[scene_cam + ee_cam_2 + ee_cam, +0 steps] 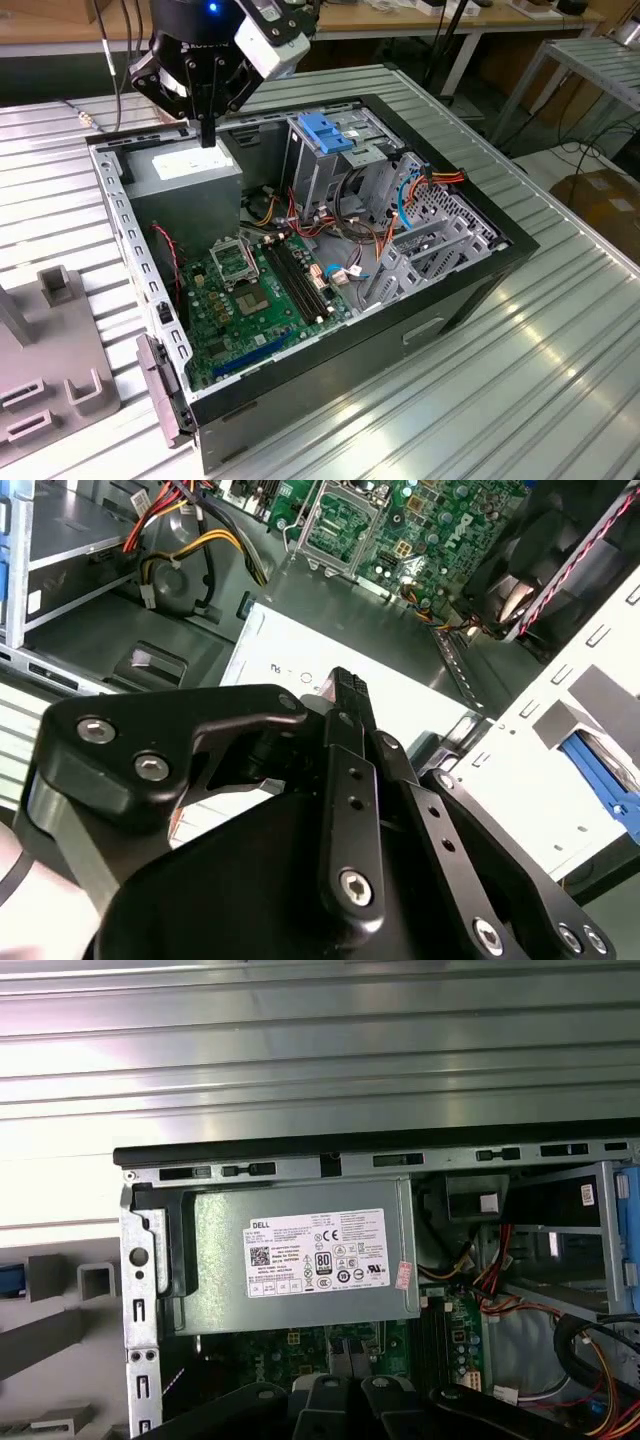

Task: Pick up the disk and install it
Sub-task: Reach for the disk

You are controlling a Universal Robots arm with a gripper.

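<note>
An open black computer case [330, 365] lies on the ribbed metal table [520, 370], holding a grey metal box [190, 190] with a white sticker, a green motherboard [250, 300], a blue ridged handle [322, 132] and coloured cables [440, 178], with a grey fixture [45, 380] beside it at the exterior view's left.

Bright even light, glare on table [300, 1050]

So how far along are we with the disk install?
Done: nothing I can confirm. In hand: the tool, shut and empty, hangs over the grey box with the white sticker in the open case. Left: picking up the disk and installing it.
</note>
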